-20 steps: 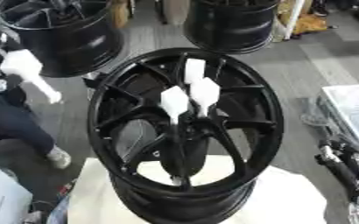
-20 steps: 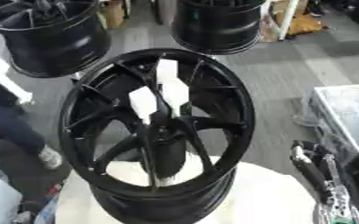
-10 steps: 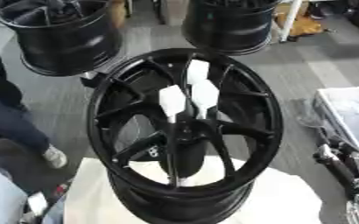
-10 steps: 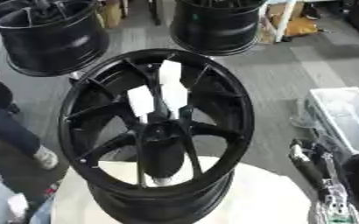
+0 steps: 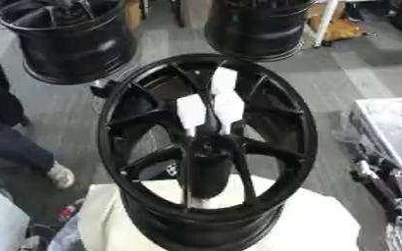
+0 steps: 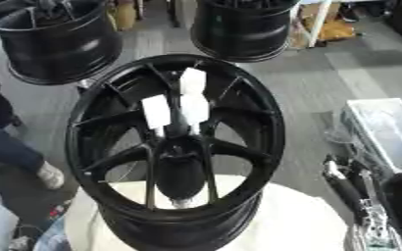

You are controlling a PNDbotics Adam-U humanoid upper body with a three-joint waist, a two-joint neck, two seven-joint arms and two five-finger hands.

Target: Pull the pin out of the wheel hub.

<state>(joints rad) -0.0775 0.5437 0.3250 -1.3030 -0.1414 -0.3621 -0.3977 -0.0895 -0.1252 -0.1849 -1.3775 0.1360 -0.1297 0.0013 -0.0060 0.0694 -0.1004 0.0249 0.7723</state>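
The wheel has turned clockwise since a second ago. Three white blocks (image 5: 191, 112) stand just above its centre, probably light and stiff; I'd pinch one by its upper end. My right hand (image 6: 359, 196) sits beside the hub's lower right, and I cannot tell how its fingers lie.

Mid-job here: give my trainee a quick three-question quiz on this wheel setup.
1. True or false: the near wheel rests on bare grey floor.
2. The white pieces between its spokes sit: A just above the hub; B at the lower rim; C outside the wheel.
3. How many other black wheels stand behind it?
Key: 1 false, it sits on a white pad. 2 A. 3 two.
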